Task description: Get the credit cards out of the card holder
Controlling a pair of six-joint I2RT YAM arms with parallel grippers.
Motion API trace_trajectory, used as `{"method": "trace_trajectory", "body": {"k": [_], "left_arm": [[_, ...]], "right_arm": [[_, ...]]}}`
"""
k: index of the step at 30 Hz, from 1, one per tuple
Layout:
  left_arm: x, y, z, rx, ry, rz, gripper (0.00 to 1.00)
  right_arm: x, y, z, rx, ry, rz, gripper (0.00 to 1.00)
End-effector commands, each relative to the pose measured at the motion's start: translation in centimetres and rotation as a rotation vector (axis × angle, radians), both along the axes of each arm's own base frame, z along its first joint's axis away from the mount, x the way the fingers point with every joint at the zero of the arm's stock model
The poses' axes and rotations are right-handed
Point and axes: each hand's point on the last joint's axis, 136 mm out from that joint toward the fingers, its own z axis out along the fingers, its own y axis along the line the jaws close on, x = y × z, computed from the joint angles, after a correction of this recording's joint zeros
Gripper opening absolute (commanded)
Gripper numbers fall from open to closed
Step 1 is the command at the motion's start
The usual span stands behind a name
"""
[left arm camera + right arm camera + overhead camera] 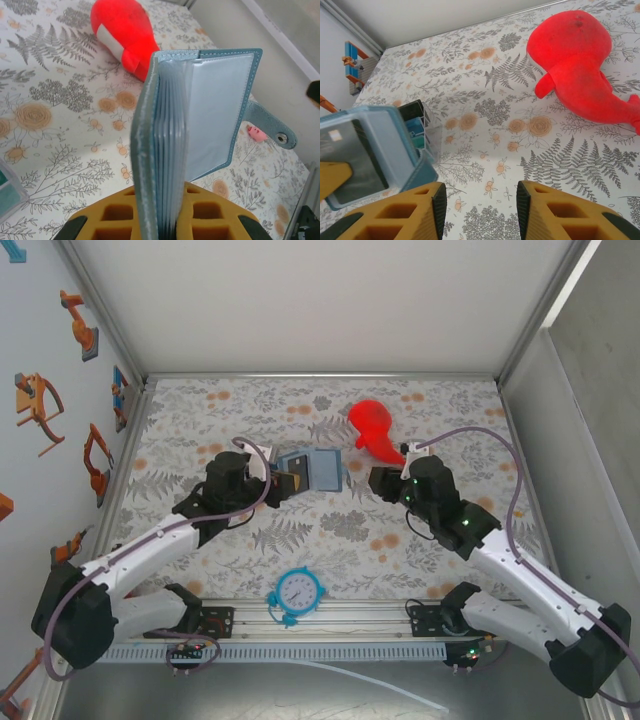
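Left hand (161, 220) clamps one open card holder (220, 105); right hand (481, 206) spread, empty.

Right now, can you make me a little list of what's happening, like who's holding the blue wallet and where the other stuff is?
left gripper: shut on the card holder
card holder: open, clear sleeves fanned out
right gripper: open, nothing between its fingers, just right of the holder
red plush toy: lying on the table, beyond the right gripper
blue clock: at the near edge, between the two arm bases
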Motion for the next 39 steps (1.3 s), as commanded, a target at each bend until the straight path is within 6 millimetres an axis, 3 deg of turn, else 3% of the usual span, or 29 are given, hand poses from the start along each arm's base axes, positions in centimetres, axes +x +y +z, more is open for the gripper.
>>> {"method": "trace_trajectory", "body": {"k": [1, 11, 27, 34, 39], "left_arm": [[0.1, -0.7, 0.5, -0.02, 0.019, -0.013, 0.0], [-0.3, -4.3, -2.5, 0.026, 0.187, -0.006, 0.0], [-0.5, -11.5, -8.1, -0.058, 0.485, -0.004, 0.0], [-1.1, -12.5, -10.2, -0.053, 0.578, -0.012, 0.0], [-1.4, -12.8, -11.6, -0.028, 0.627, -0.025, 0.09]], "right_arm": [[0.0, 0.1, 1.7, 0.032, -0.039, 0.007, 0.41], [-0.2, 0.5, 1.9, 0.049, -0.037, 0.027, 0.43], [-0.1, -0.7, -1.0, -0.062, 0.013, -0.008, 0.5], [0.2, -0.2, -3.4, -0.101, 0.089, 0.008, 0.5], [0.5, 0.3, -4.7, -0.108, 0.129, 0.021, 0.5]]}}
